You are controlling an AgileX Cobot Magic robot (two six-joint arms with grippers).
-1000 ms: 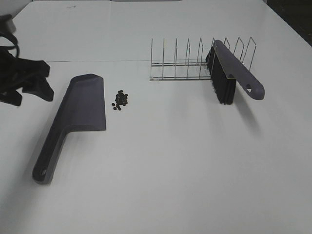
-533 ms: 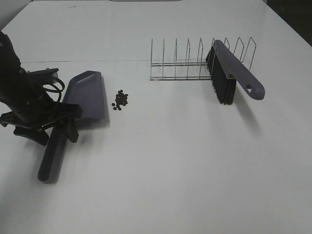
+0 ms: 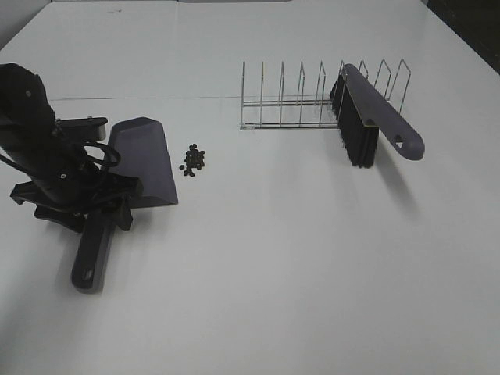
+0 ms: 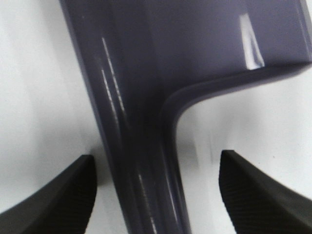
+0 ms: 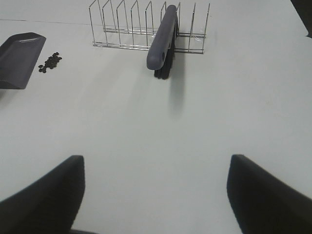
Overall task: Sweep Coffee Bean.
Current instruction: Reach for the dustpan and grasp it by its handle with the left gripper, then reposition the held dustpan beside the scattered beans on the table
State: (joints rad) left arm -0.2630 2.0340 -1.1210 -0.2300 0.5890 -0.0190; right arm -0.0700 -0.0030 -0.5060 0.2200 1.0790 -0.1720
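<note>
Straddling the dustpan (image 4: 146,73) handle with the left jaws spread wide, one each side, gripping nothing yet: lined up to pinch. Just beyond those jaws, beside the scoop's edge, a heap of coffee beans (image 3: 194,158) on the worktop (image 3: 273,258). Holding the right jaws wide and empty, well short of the brush (image 5: 162,36) propped in the wire rack (image 5: 122,29), handle toward them.

Matte black, bulky left arm (image 3: 33,117); thin black cables (image 3: 114,154) loop just behind its gripper (image 3: 100,219), whose fingers (image 4: 251,195) are finely ribbed.
</note>
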